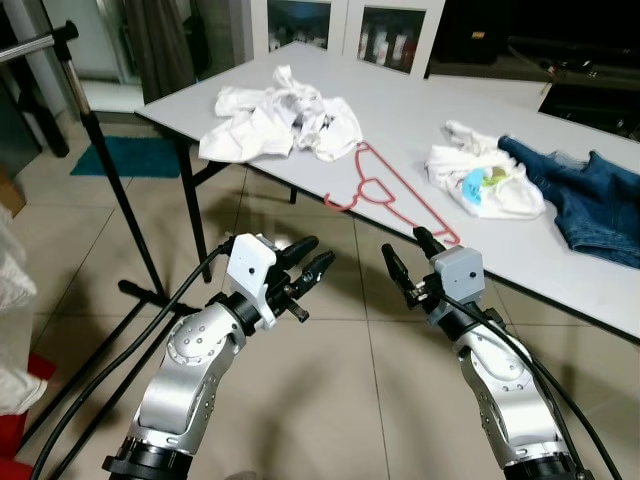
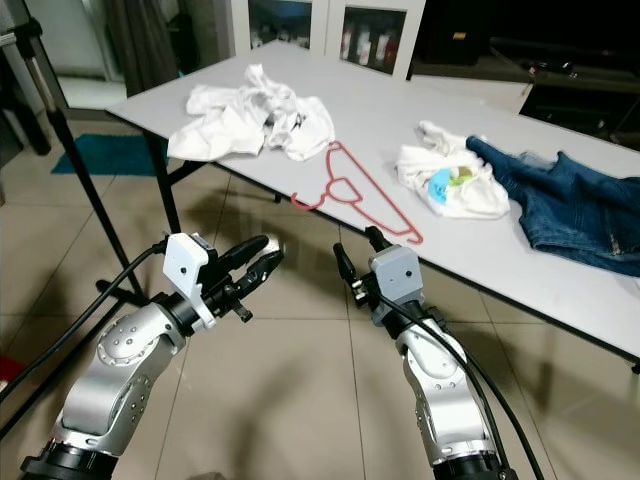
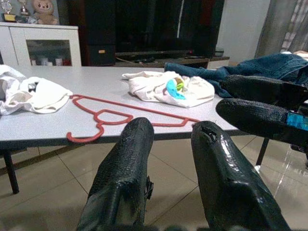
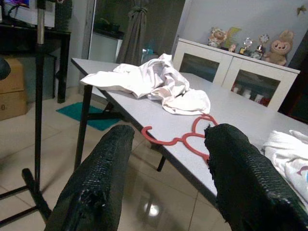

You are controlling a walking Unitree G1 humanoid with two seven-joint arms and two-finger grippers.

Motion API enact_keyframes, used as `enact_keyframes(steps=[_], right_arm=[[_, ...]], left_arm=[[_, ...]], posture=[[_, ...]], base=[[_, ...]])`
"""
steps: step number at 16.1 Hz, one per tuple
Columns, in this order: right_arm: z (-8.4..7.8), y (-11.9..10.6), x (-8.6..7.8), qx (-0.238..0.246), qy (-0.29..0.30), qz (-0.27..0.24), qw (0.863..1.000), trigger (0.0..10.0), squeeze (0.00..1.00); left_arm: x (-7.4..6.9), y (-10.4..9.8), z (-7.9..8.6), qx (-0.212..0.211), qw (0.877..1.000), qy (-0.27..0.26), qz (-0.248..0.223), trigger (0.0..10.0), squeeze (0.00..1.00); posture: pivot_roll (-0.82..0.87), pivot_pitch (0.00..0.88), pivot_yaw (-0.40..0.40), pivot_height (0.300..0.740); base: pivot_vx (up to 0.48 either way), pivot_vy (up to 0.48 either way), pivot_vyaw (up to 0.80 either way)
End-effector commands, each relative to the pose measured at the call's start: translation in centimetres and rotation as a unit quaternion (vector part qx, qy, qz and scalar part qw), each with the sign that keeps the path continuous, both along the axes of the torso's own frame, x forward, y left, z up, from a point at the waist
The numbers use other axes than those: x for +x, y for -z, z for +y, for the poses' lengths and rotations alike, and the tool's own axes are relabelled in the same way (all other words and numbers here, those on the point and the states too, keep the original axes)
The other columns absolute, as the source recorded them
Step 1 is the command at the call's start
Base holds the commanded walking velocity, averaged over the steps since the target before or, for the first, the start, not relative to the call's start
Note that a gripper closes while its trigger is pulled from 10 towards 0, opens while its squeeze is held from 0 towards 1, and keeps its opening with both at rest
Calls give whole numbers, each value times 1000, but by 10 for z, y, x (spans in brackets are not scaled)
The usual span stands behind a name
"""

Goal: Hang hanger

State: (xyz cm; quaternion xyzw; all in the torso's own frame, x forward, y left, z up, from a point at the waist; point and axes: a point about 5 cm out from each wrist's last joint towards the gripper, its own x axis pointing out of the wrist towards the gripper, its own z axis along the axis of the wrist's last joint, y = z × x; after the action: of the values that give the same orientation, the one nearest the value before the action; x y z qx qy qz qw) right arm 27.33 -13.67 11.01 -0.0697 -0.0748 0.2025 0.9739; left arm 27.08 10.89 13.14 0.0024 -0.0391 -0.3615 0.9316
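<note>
hanger point(image 1: 393, 192): red, flat on the table point(image 1: 420, 120) near its front edge, hook past the rim
left gripper point(image 1: 303, 268): fingers apart, empty, short of the table
right gripper point(image 1: 413, 255): fingers apart, empty, just below the hanger
rack point(image 1: 60, 40): off left
progress: nothing done; grasp, carry, hang all left

Jeans point(image 1: 590, 200) and clothes rack point(image 1: 95, 140), both cut off by picture edges.
</note>
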Motion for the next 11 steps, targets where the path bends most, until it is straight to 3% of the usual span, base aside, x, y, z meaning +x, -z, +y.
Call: enact_keyframes(steps=[1, 9, 11], right_arm=[[-1, -1, 2, -3, 2, -3, 1000, 10000, 0], [1, -2, 4, -5, -2, -6, 1000, 10000, 0], [-2, 6, 4, -4, 3, 7, 1000, 10000, 0]], left_arm=[[1, 0, -3, 2, 1000, 4, -2, 10000, 0], [-2, 3, 0, 15, 1000, 18, 2, 10000, 0], [-3, 2, 0, 32, 999, 30, -8, 10000, 0]], posture=[[90, 2, -40, 723], [147, 5, -7, 723], [206, 0, -58, 723]], base=[[240, 0, 0], [30, 0, 0], [0, 0, 0]])
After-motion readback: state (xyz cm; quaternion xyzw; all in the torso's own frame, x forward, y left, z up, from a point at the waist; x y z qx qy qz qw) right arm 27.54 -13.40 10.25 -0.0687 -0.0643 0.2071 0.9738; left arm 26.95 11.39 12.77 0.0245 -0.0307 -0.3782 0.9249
